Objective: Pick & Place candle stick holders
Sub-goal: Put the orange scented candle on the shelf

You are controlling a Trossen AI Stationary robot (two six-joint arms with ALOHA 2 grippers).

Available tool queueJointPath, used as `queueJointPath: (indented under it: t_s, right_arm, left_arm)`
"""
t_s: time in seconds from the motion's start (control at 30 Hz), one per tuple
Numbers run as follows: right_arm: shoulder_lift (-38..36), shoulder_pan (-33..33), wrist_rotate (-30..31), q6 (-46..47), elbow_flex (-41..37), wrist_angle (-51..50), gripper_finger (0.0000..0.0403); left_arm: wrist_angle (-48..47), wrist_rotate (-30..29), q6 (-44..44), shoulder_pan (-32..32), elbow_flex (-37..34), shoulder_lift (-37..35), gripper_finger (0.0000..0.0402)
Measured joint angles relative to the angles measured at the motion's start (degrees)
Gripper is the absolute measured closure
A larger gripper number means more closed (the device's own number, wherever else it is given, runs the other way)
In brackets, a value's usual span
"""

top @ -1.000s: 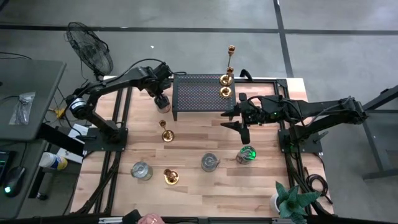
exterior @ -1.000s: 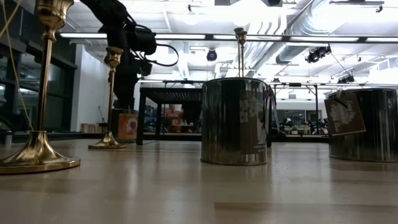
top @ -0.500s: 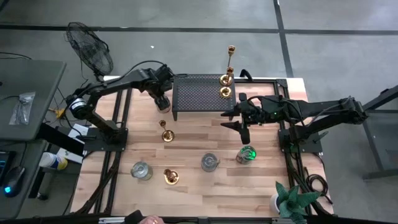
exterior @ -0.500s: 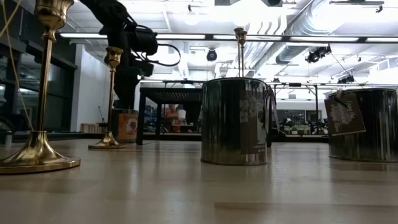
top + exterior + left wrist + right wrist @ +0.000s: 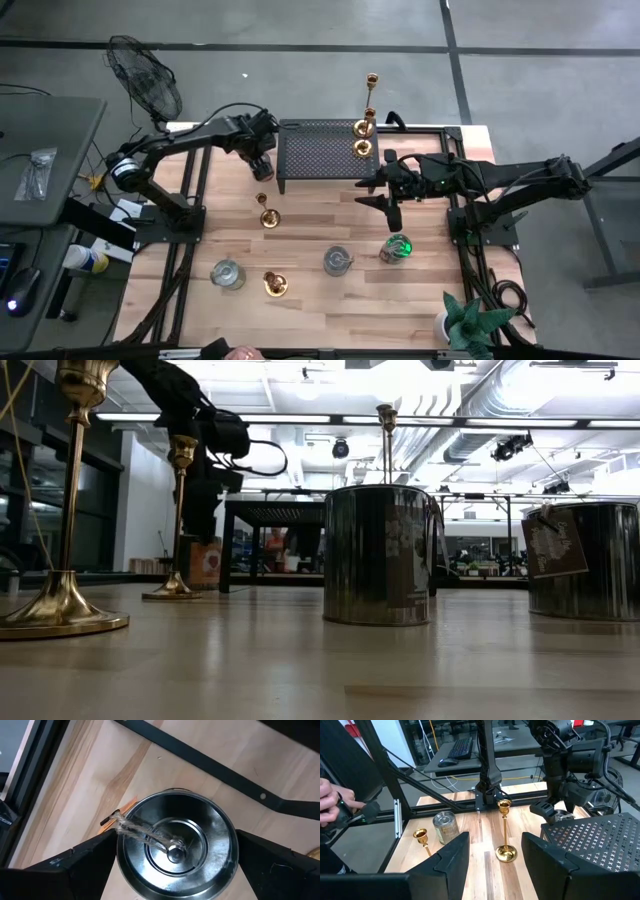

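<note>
Directly beside the black stand (image 5: 318,153), the wide-open left gripper (image 5: 262,166) straddles a silvery cup (image 5: 176,851): rigid, slippery, probably light; grip its outer wall.

Two brass candlesticks (image 5: 62,500) stand left of two silvery cups (image 5: 378,555)

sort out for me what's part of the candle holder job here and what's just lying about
Job: black perforated stand, tall brass candlestick, three shorter brass candlesticks, three silver cups, a fourth cup between the open left tool's fingers.
Lying about: potted plant, fan. The right tool hangs open beside the stand.
</note>
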Motion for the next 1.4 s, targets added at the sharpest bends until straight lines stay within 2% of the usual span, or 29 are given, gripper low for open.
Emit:
queueJointPath:
  t_s: [1.03, 1.23, 1.4]
  right_arm:
    - [0.0, 0.0, 0.0, 0.0, 0.0, 0.0, 0.0229]
    - [0.0, 0.0, 0.0, 0.0, 0.0, 0.0, 0.0229]
    - [0.0, 0.0, 0.0, 0.0, 0.0, 0.0, 0.0229]
  left_arm:
    - [-3.8, 1.3, 0.3, 0.1, -3.0, 1.4, 0.0023]
    - [-5.1, 1.2, 0.9, 0.1, -2.9, 1.4, 0.0047]
    - [-5.3, 1.2, 0.9, 0.1, -2.9, 1.4, 0.0048]
